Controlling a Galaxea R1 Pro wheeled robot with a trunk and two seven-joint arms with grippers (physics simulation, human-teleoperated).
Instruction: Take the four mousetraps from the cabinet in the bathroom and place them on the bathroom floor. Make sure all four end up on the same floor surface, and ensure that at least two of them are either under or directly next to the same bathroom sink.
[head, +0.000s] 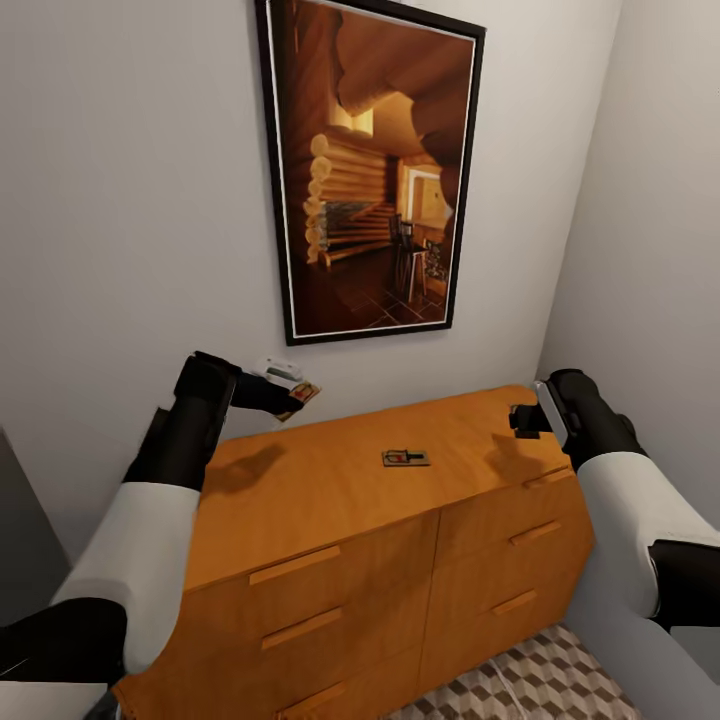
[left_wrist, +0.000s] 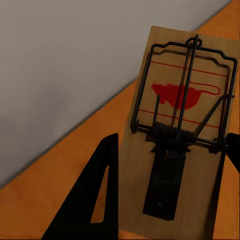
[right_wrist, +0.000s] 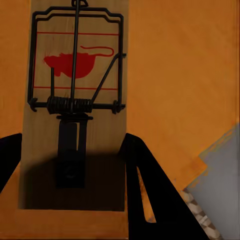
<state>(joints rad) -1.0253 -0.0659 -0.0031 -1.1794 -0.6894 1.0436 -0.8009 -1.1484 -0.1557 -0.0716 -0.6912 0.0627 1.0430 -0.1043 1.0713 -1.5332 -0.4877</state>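
Each pincer grips a trap, lifted clear for carrying: the left pincer (head: 290, 398) closed on one mousetrap (left_wrist: 175, 150), the right pincer (right_wrist: 70, 200) on another (right_wrist: 75, 105). A third trap (head: 405, 458) lies between them on the cabinet (head: 330, 500).

L arm (head: 190, 430) raised, jaws clamped | R arm (head: 600, 440) raised, jaws clamped

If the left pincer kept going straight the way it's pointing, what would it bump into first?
Probably the grey wall behind the cabinet. The left pincer, holding a mousetrap, points over the cabinet's back edge, though depth is hard to judge.
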